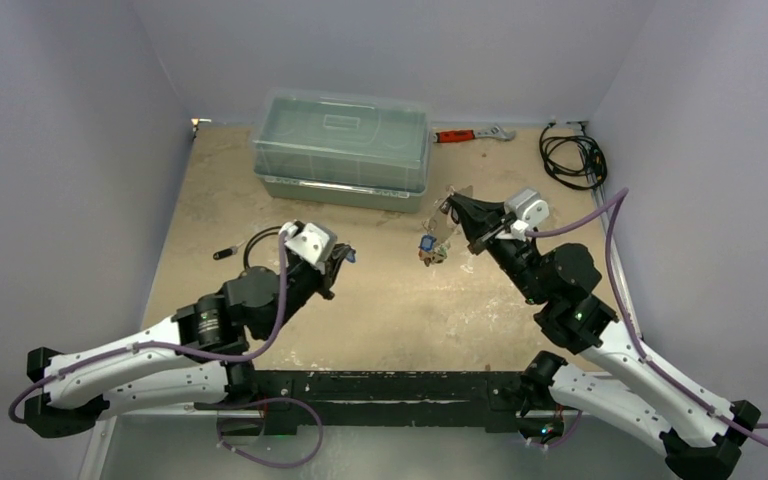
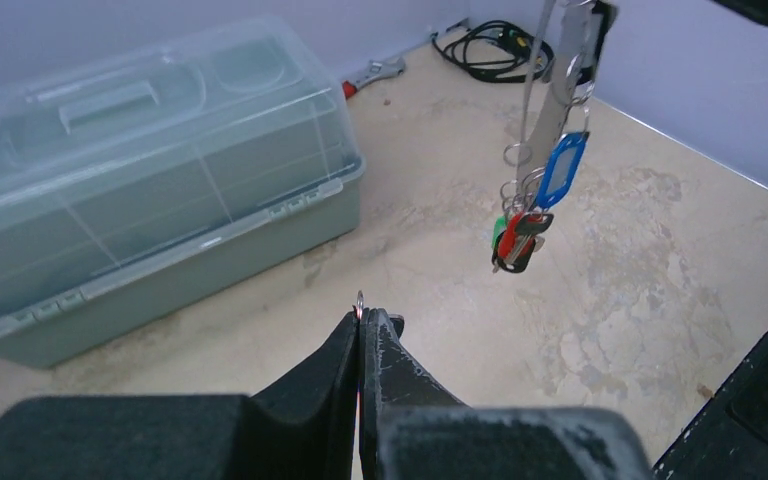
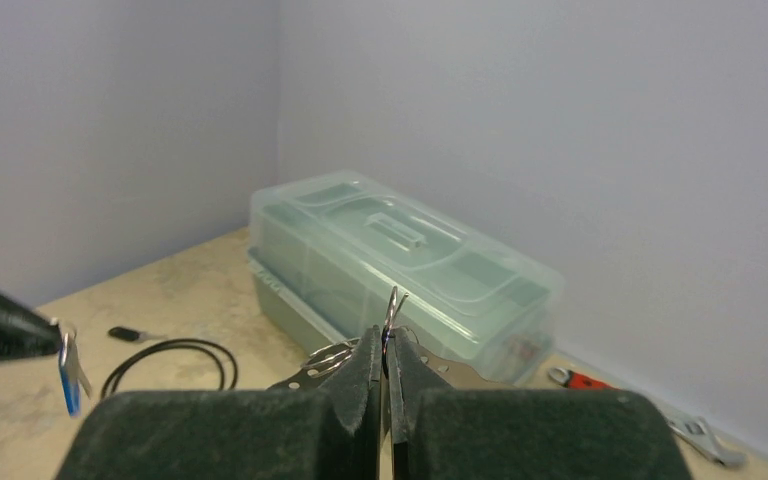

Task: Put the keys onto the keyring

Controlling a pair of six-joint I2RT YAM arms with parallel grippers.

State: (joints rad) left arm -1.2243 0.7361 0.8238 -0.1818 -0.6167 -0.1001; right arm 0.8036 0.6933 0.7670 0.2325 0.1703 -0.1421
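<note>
My right gripper (image 1: 452,206) is shut on the keyring (image 1: 457,193), a flat silver ring with small rim holes, and holds it edge-on above the table. Its plate shows either side of the pads in the right wrist view (image 3: 442,367). Keys with blue, red and green tags (image 2: 520,235) hang from it on small split rings. My left gripper (image 1: 345,258) is shut on a blue-tagged key (image 3: 68,375). That key's small wire ring (image 2: 359,300) pokes out past the fingertips. The left gripper is left of the hanging bunch and apart from it.
A translucent green toolbox (image 1: 342,147) stands at the back. The orange-handled wrench (image 1: 472,134) lies behind it to the right. A black cable coil (image 1: 570,158) sits at the back right. A thin black cable loop (image 1: 258,243) lies by the left arm.
</note>
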